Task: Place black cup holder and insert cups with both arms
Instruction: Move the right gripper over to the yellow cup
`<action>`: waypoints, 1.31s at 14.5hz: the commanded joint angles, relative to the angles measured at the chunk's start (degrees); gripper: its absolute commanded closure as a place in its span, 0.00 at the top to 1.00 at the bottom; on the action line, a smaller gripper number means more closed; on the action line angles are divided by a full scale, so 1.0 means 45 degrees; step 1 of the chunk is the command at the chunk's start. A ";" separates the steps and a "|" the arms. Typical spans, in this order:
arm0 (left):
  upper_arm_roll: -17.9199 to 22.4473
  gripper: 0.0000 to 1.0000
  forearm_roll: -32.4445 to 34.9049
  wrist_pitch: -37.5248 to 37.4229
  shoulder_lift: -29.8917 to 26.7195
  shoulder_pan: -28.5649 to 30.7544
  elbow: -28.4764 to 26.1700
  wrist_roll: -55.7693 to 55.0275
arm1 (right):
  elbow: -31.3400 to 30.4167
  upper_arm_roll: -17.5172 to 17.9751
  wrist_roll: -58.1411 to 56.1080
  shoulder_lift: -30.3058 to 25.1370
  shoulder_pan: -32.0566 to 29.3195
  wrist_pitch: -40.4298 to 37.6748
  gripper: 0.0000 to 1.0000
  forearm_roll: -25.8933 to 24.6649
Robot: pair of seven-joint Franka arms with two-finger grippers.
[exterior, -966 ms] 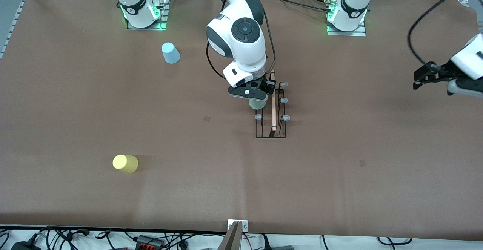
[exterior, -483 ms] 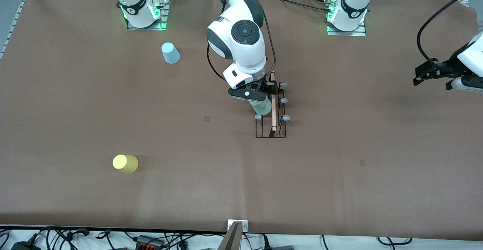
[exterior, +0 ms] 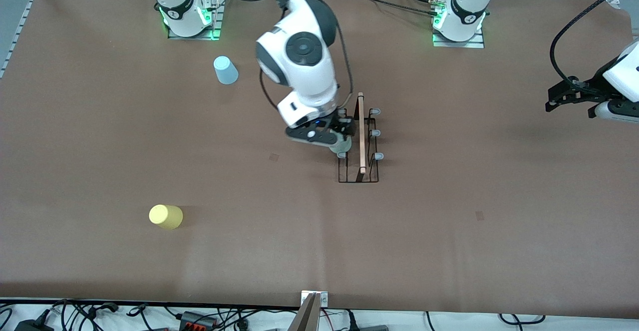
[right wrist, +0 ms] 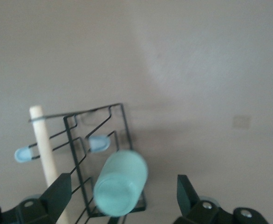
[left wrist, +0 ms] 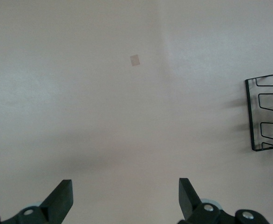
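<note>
The black cup holder (exterior: 358, 144) is set on the brown worktop (exterior: 449, 231) near its middle, upright, with its light wooden handle (exterior: 361, 131) running along the top and pale blue-grey tips (exterior: 375, 133) seen on its pegs. A pale green cup (right wrist: 120, 183) is seated upside down on a peg on the side toward the right arm's end; in the front view only a sliver of it (exterior: 342, 146) is seen under the gripper. The right gripper (exterior: 333, 132) is held just above this cup, its jaws spread wide on either side of it and touching nothing in the right wrist view.

A light blue cup (exterior: 225, 70) is stood upside down nearer the right arm's base, well apart from the holder. A yellow cup (exterior: 165, 216) is placed much nearer the front camera, toward the right arm's end of the worktop.

The left gripper (exterior: 564, 98) is kept waiting in the air over the left arm's end of the worktop, its jaws spread and empty; in its wrist view one edge of the holder (left wrist: 267, 112) and a small pale square mark (left wrist: 135, 60) on the worktop are seen.

No readable writing or brand is made out on the cups or the holder. Green lights are lit at both arm bases (exterior: 189, 19), and cables (exterior: 100, 313) are bundled along the worktop's near edge. Nothing is placed between the free cups and the holder.
</note>
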 commanded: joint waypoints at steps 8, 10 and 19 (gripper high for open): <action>-0.0188 1.00 -0.0165 -0.0770 -0.0050 -0.0214 0.0540 -0.0129 | -0.4775 0.0105 -0.8714 -0.3167 -0.4989 0.0267 1.00 -0.0246; -0.0188 1.00 -0.0165 -0.0750 -0.0031 -0.0214 0.0540 -0.0129 | -0.5416 0.0104 -1.0455 -0.3128 -0.6143 0.1298 1.00 -0.0247; -0.0188 1.00 -0.0165 -0.0828 -0.0050 -0.0194 0.0540 -0.0129 | -0.5791 0.0104 -1.3900 -0.1548 -0.8959 0.4073 1.00 0.0085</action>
